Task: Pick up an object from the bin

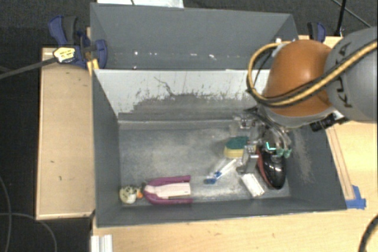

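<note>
Hiding part of black object (274, 174): jaws.

A robotics lab: dark carpet (35, 3) surrounds a grey metal bin (177, 38), and a cable-looped robot arm (354, 82) hangs over its right side.

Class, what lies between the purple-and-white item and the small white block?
A slim blue-and-white stick lies there, as the camera view shows.

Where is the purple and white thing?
In the camera view, the purple and white thing lies at the front of the bin, left of centre, beside a small yellowish lump, far from the gripper.
</note>
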Motion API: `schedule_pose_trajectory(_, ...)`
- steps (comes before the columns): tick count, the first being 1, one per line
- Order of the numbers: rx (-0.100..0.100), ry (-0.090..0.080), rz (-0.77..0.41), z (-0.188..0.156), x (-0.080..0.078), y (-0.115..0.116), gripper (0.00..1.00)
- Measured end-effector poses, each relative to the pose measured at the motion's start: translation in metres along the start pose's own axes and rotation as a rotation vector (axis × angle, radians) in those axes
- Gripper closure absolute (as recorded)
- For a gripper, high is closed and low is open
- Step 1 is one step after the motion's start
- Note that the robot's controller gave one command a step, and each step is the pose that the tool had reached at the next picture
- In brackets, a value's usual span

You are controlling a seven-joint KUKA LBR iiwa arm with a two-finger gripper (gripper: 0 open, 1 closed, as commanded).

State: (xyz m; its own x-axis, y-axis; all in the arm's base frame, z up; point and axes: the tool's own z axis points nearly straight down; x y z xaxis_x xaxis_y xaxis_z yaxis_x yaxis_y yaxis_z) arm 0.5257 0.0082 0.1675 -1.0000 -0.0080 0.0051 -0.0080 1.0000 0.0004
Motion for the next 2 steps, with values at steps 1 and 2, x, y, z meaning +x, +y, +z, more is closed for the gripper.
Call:
schedule_pose_trajectory(1, 0.001, -0.002, -0.068, 0.1010, -0.0194, -0.0368, 0.00)
schedule_pose_trajectory(2, 0.000, -0.003, -0.067, 0.1007, -0.0199, -0.0365, 0.00)
